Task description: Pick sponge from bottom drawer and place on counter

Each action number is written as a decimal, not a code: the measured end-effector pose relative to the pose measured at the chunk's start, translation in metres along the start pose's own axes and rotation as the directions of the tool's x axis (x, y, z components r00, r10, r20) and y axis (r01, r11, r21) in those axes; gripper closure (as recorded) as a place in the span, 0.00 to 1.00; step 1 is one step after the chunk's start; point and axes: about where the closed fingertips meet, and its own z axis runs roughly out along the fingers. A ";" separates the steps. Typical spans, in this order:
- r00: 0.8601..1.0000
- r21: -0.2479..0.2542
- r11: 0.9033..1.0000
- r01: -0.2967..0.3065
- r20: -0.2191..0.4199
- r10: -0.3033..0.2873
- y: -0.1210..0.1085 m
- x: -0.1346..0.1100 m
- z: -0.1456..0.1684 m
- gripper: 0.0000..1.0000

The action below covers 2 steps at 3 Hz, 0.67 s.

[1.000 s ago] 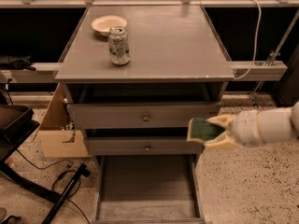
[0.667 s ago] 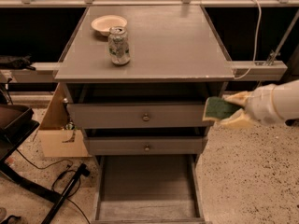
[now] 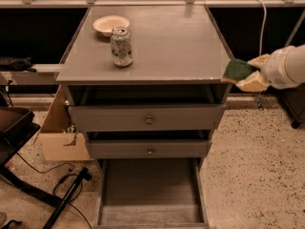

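Just at the counter (image 3: 167,42) corner, gripper (image 3: 247,73) jaws clasp green-faced sponge (image 3: 236,69).

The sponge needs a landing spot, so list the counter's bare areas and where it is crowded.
Bare: the right half of the counter and the front strip right of the can. Crowded: the back-left, with bowl and can. The gripper holds the sponge beside the front-right corner.

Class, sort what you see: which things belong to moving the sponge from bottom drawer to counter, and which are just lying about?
Job: sponge; gripper, holding it at the right front corner of the counter; bottom drawer, open.
Lying about: bowl; can; cardboard box.
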 end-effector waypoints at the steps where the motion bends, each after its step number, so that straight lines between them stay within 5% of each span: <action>1: 0.999 0.087 0.996 -0.001 0.036 -0.002 -0.051 -0.028 0.009 1.00; 2: 0.994 0.119 0.993 0.000 0.112 -0.014 -0.091 -0.073 0.032 1.00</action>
